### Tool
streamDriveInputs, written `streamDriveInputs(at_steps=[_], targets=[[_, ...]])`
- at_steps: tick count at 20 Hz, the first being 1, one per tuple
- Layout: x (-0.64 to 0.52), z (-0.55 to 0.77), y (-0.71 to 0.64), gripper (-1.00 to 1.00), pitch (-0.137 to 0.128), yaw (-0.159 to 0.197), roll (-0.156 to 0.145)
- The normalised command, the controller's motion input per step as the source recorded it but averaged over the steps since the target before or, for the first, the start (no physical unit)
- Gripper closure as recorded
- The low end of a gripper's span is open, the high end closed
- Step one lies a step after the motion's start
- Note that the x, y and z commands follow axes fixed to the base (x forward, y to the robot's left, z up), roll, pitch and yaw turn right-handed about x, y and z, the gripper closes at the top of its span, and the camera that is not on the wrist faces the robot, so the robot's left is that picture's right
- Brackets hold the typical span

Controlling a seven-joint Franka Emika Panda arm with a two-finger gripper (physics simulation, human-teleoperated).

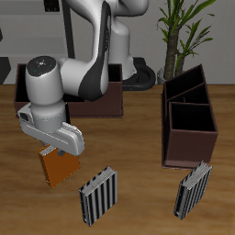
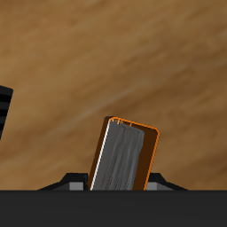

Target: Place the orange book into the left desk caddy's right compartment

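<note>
The orange book [image 1: 59, 169] is a thin bright-orange hardcover, upright in my gripper at the left of the table. In the wrist view the orange book [image 2: 124, 156] shows its pale grey page edge between my fingers. My gripper [image 1: 51, 154] is directly over it and shut on its top; in the wrist view the gripper [image 2: 113, 183] has a finger close against each side of the book. The left desk caddy [image 1: 189, 138] is a dark open box with several compartments, just behind the gripper. I cannot tell whether the book is off the table.
One grey-and-black striped book [image 1: 98, 195] stands beside the orange book; it also shows in the wrist view [image 2: 4, 117]. Another striped book [image 1: 194, 190] stands before the right caddy. A second dark caddy [image 1: 96, 99] sits at the right, clear of my arm. A potted plant [image 1: 182, 27] is at the back.
</note>
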Motion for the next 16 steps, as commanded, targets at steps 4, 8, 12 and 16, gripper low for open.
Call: streamDriveInputs(at_steps=[4, 8, 12, 16], targets=[[-0.11, 0.48, 0.24, 1.00, -0.050, 0.036, 0.006], [-0.11, 0.33, 0.16, 1.00, -0.038, 0.044, -0.006], [-0.35, 0.64, 0.40, 1.00, -0.057, 0.081, -0.041], [-0.25, 0.32, 0.20, 1.00, -0.031, 0.062, 0.013]])
